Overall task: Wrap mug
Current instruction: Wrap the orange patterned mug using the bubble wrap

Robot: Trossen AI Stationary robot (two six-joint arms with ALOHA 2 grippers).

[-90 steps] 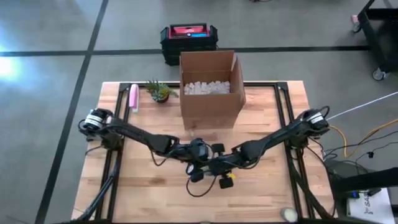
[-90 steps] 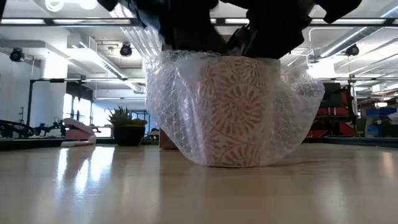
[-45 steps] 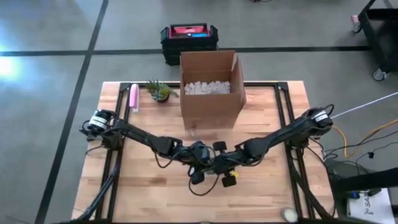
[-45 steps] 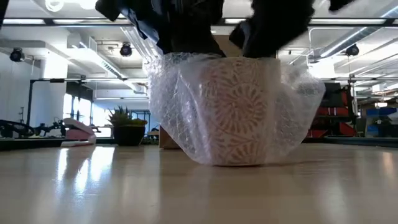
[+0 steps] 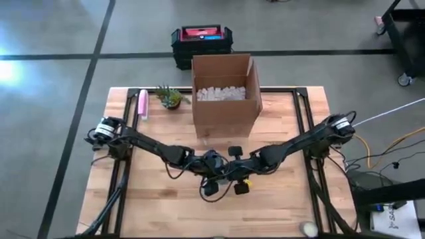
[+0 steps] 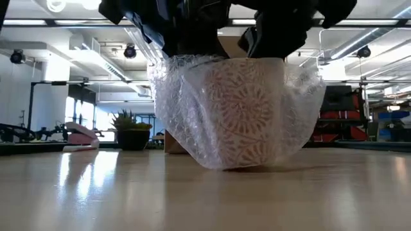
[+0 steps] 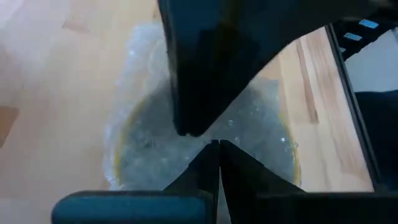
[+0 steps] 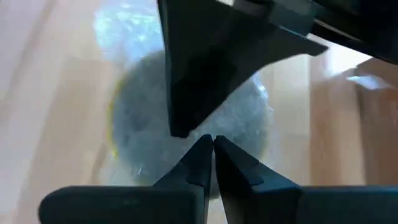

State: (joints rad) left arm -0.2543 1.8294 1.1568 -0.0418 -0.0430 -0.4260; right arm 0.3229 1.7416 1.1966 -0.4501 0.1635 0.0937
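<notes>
mug (image 6: pixel 241 112) in bubble wrap (image 6: pixel 173 109), table (image 5: pixel 159 202) centre-near | both grippers above it | box (image 5: pixel 224 99) behind | plant (image 5: pixel 171 98), far left

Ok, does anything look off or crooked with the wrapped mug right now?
Yes. The patterned mug in clear bubble wrap sits tilted, its right base edge raised off the wooden table in the low view. The wrap flares loosely at both sides. Both end effectors, left and right, are shut over its rim.

Mug (image 6: pixel 241 109) – pale, tan leaf-swirl pattern; bubble wrap (image 6: pixel 173 109) – clear; box (image 5: pixel 224 106) brown; table (image 5: pixel 153 199) light wood.
</notes>
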